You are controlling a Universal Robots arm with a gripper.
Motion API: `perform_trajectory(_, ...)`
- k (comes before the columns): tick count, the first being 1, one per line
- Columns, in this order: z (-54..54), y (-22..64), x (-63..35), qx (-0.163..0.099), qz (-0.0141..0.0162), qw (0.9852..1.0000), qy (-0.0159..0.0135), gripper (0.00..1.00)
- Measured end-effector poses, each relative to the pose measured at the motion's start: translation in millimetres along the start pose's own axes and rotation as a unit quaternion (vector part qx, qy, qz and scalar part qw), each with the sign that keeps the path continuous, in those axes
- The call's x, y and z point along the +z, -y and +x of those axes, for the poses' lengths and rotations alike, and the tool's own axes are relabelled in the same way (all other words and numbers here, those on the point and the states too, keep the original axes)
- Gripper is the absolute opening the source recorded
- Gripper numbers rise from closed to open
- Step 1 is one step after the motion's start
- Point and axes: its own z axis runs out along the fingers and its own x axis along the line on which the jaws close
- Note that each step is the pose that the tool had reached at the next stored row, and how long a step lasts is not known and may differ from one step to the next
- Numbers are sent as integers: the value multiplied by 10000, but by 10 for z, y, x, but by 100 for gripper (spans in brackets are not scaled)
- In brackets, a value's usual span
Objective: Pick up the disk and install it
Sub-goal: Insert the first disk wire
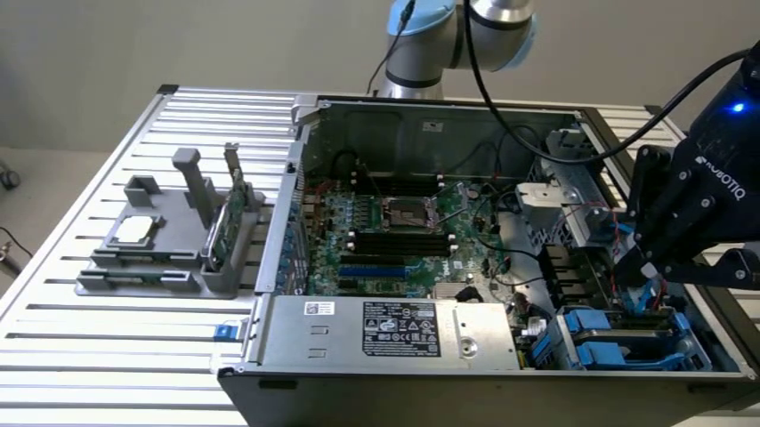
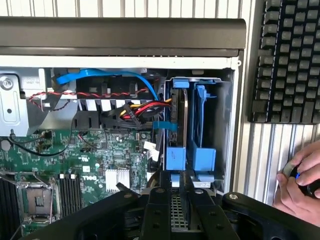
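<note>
Flat silver-grey metal disk in blue plastic carrier [image 2: 176, 150] sits upright in the drive bay at the case's 4 o'clock in the exterior view, black gripper [image 2: 175, 200] near it but not holding it, so I'd keep it square to the blue rails [image 2: 204, 145] and press evenly.

Blue glossy plastic carrier [image 2: 204, 155]; matt black gripper [image 2: 172, 200]; table [image 1: 107, 347] seemingly ribbed metal.

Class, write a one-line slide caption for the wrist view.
Above the open computer case, the gripper faces the blue drive bay, while a person's hand rests beside a keyboard.
</note>
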Motion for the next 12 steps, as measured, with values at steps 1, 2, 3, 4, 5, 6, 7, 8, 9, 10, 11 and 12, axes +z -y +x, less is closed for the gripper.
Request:
perform_trajectory(1,0,0,0,0,0,10000,1,16)
perform_trajectory(2,0,0,0,0,0,10000,0,16)
perform_trajectory(3,0,0,0,0,0,10000,0,11)
perform_trajectory(4,0,0,0,0,0,10000,1,11)
perform_trajectory(5,0,0,-1,0,0,10000,1,11)
perform_trajectory(6,0,0,-1,0,0,10000,1,11)
perform_trajectory(7,0,0,-1,0,0,10000,1,11)
perform_trajectory(8,0,0,-1,0,0,10000,1,11)
perform_trajectory(9,0,0,-1,0,0,10000,1,11)
perform_trajectory(10,0,0,-1,0,0,10000,1,11)
perform_trajectory(11,0,0,-1,0,0,10000,1,11)
perform_trajectory(12,0,0,-1,0,0,10000,1,11)
